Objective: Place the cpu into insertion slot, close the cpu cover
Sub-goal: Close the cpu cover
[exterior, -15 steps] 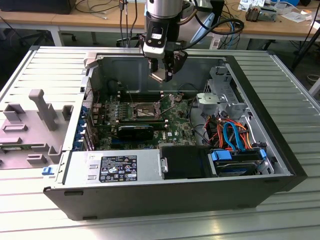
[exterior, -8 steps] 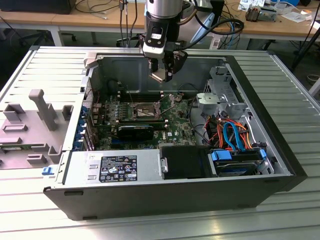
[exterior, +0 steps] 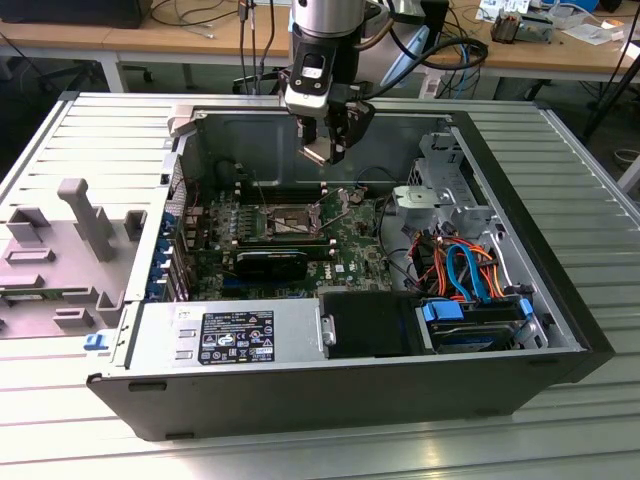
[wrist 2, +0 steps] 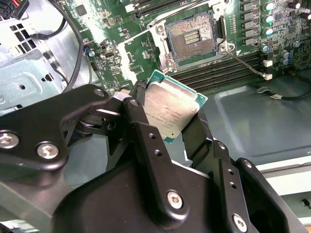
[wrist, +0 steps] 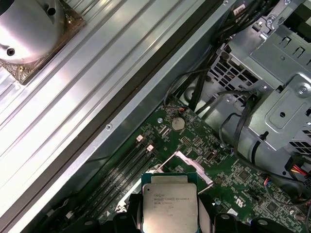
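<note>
The gripper [exterior: 325, 152] is clamped on the cpu [wrist 2: 172, 109], its two dark fingers [wrist 2: 141, 116] pressing on opposite edges of the chip, so the silver face shows between them in both wrist views. Everything turns on the slot [wrist 2: 190, 36], which lies bare on the green board [wrist 2: 146, 53] with its dark pin field uncovered and nothing seated in it.

The cpu hangs clear above the slot and apart from it. In the exterior view it sits higher than the slot and a little toward that view's right, close to the case's [exterior: 330, 390] far wall. In the second wrist view the slot lies past the chip's far corner, with a bank of black memory slots [wrist 2: 218, 73] between the two.

The cover [wrist: 193, 166] seems swung up off the slot — a silvery frame standing just beside it — so the way down looks open. By this judgement, placing is not yet done and the cover is not yet closed.
</note>
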